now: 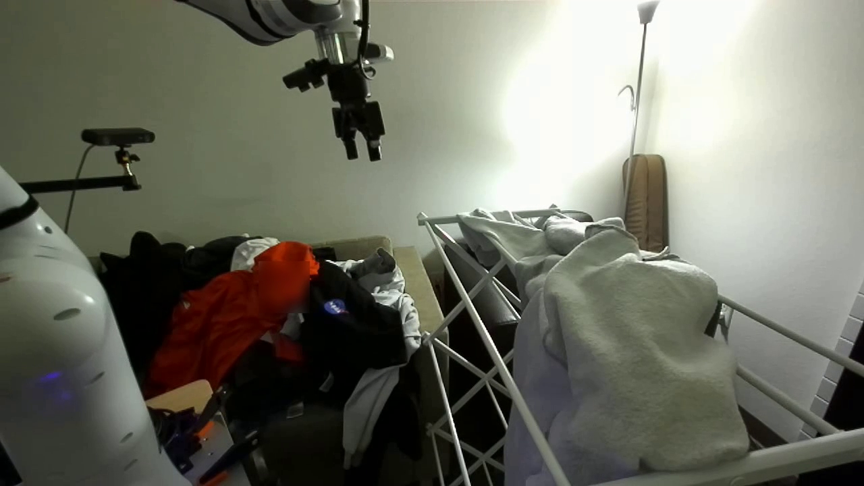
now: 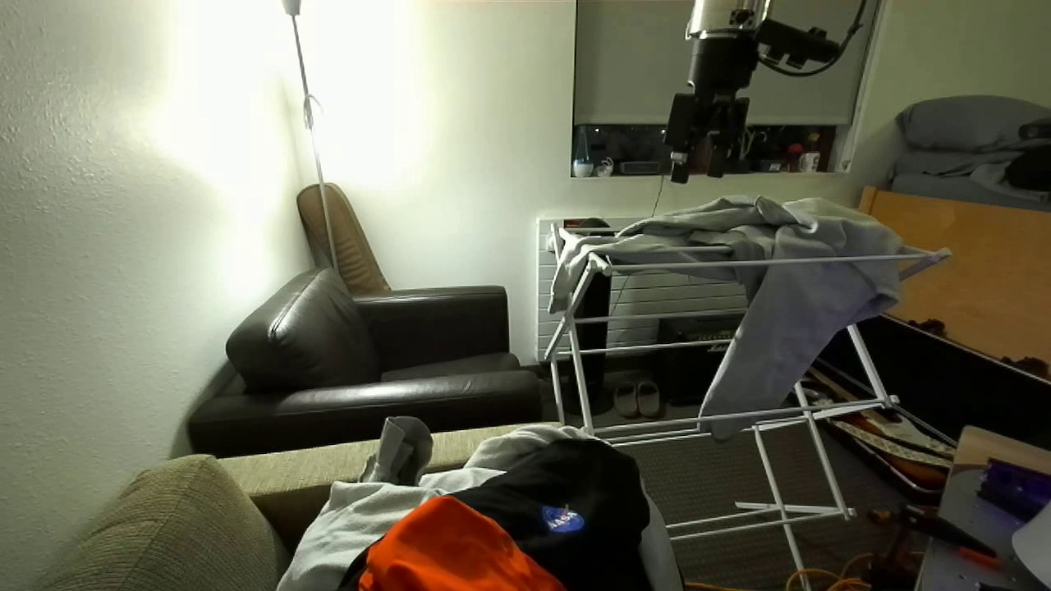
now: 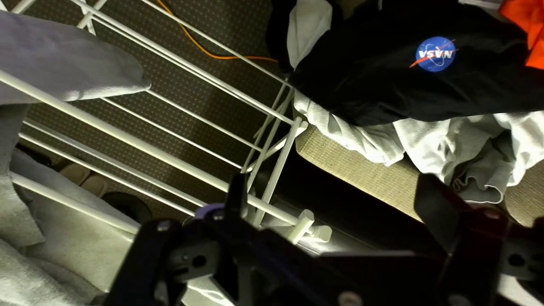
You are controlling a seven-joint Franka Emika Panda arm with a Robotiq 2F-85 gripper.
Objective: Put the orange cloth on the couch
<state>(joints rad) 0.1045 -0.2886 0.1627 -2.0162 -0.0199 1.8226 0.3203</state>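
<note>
The orange cloth (image 1: 223, 320) lies crumpled on a pile of clothes on the beige couch (image 1: 420, 280). In an exterior view its upper part shows at the bottom edge (image 2: 460, 550), and in the wrist view only a corner of it shows at the top right (image 3: 529, 21). The couch also shows in that exterior view (image 2: 164, 533) and in the wrist view (image 3: 361, 159). My gripper (image 1: 363, 152) is high in the air, above and apart from the couch and rack, and it also shows in an exterior view (image 2: 698, 168). In the wrist view its fingers are wide apart with nothing between them (image 3: 333, 191).
A white drying rack (image 2: 788, 263) carrying grey cloths (image 1: 641, 351) stands beside the couch. A black NASA garment (image 2: 591, 492) and white clothes lie near the orange cloth. A dark leather armchair (image 2: 443, 402) and a floor lamp (image 1: 638, 88) stand behind.
</note>
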